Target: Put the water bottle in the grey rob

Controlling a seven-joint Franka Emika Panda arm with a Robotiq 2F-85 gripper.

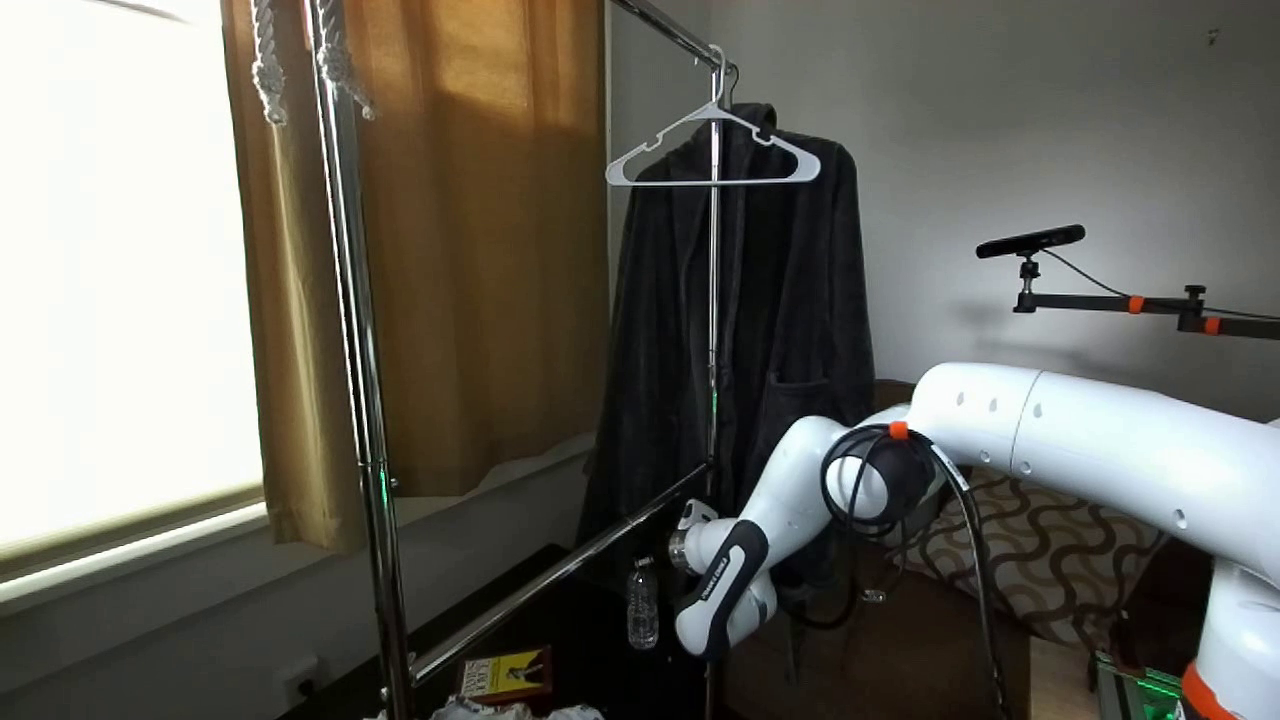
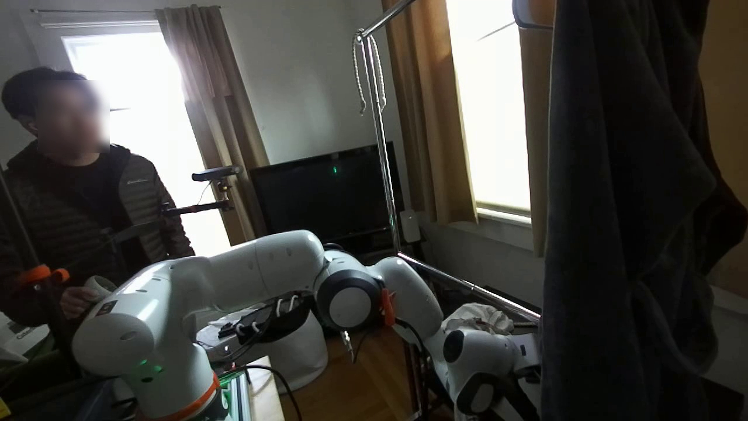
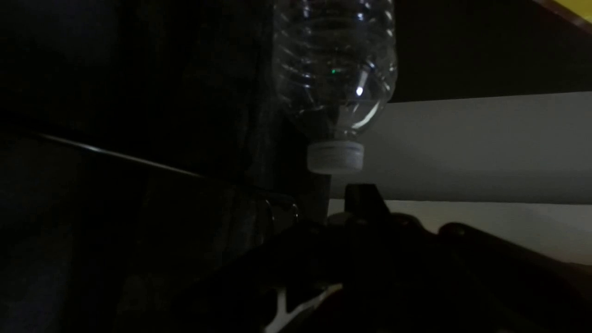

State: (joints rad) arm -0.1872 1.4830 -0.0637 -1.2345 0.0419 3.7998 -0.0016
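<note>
The clear water bottle looks upright at the foot of the rack in an exterior view. In the wrist view the bottle is upside down, its pale cap pointing toward my fingertips. What it stands on is too dark to tell. My gripper is a dark shape with its fingertips together, just short of the cap, with a small gap between. The gripper is lost in the dark in one exterior view and hidden by the robe in another. The dark grey robe hangs on the rack, with a front pocket; it also hangs close.
A chrome rack has a low bar beside the arm and an empty white hanger. A yellow book lies near the bottle. A patterned cushion sits under the arm. A person stands behind the robot base.
</note>
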